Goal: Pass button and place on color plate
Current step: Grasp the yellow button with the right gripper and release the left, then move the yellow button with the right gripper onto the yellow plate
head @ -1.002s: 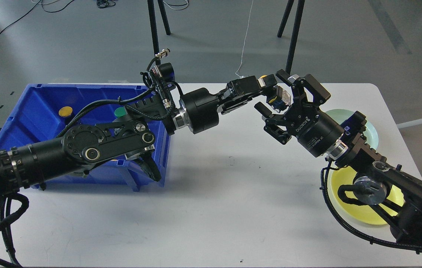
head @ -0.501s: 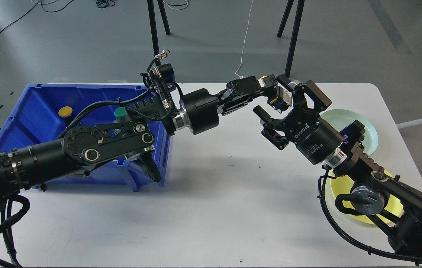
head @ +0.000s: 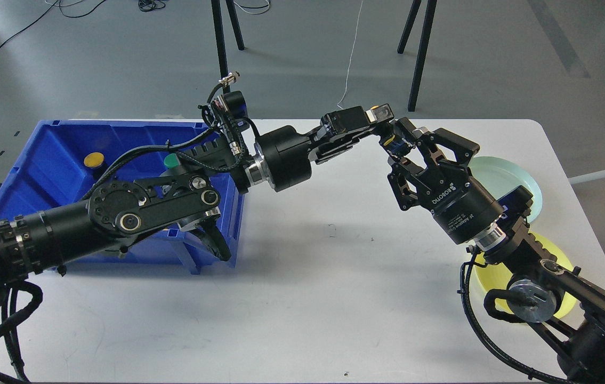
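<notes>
A button with a yellow cap and a dark blue body point(head: 394, 145) hangs in the air above the table's far middle, between my two grippers. My left gripper point(head: 382, 118) reaches in from the left and is shut on the button's top end. My right gripper point(head: 408, 145) comes up from the lower right, and its fingers have closed in on the button's body. A yellow plate point(head: 561, 255) lies at the right edge, mostly hidden under my right arm. A pale green plate point(head: 505, 169) lies just behind it.
A blue bin point(head: 41, 160) stands at the left of the white table point(head: 307, 298). It holds a yellow button point(head: 94, 159) and a green button point(head: 172, 160), and my left arm crosses its front. Tripod legs stand behind the table.
My right gripper has stayed at the button and its fingers have narrowed from wide open to closed around the body. My left gripper has held still.
</notes>
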